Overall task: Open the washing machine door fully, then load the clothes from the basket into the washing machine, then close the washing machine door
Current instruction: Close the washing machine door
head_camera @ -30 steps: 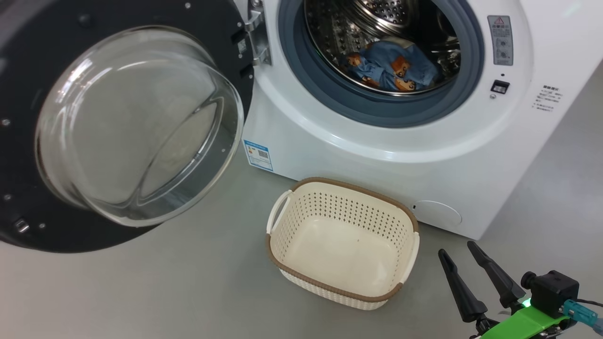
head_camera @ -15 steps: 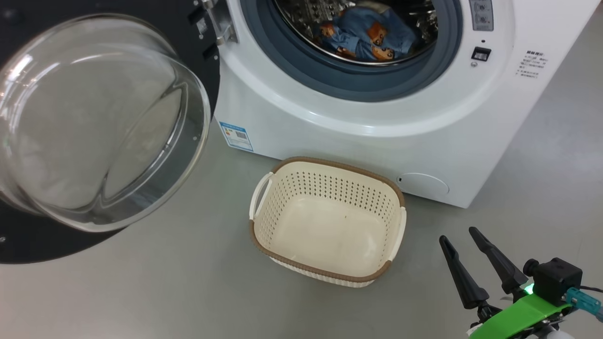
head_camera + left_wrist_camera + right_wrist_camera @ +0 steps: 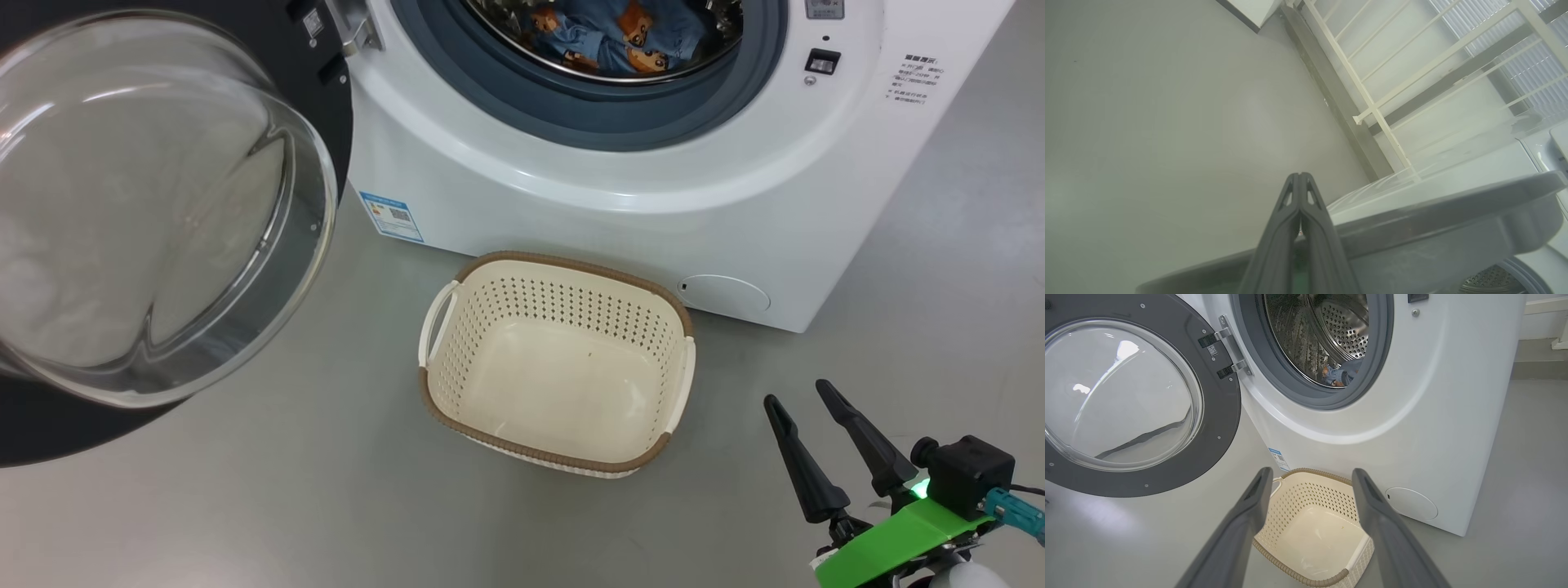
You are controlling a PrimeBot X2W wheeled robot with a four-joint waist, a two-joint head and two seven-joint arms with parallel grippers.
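Observation:
The washing machine (image 3: 571,204) stands at the top of the head view, and the clothes (image 3: 620,37), blue with bear prints, lie inside its steel drum. The washing machine door (image 3: 155,204) hangs wide open at the left, glass bowl facing me. On the floor in front sits the basket (image 3: 563,306), holding nothing. My right gripper (image 3: 798,392) is open and empty, low to the basket's right. In the right wrist view the right gripper (image 3: 1311,473) frames the basket (image 3: 1310,498), with the door (image 3: 1126,396) on the left. My left gripper (image 3: 1299,175) is shut and empty, close to the door's grey outer rim (image 3: 1433,212).
Bare grey floor (image 3: 326,506) spreads around the basket and under the door. A blue label (image 3: 392,216) and a round service flap (image 3: 722,294) mark the washer's lower front. A white railing (image 3: 1372,102) and a wall base lie beyond the left gripper.
The head camera has moved, so the washer, door and basket sit higher and further left in the picture. The right gripper stays open and the basket has not shifted on the floor.

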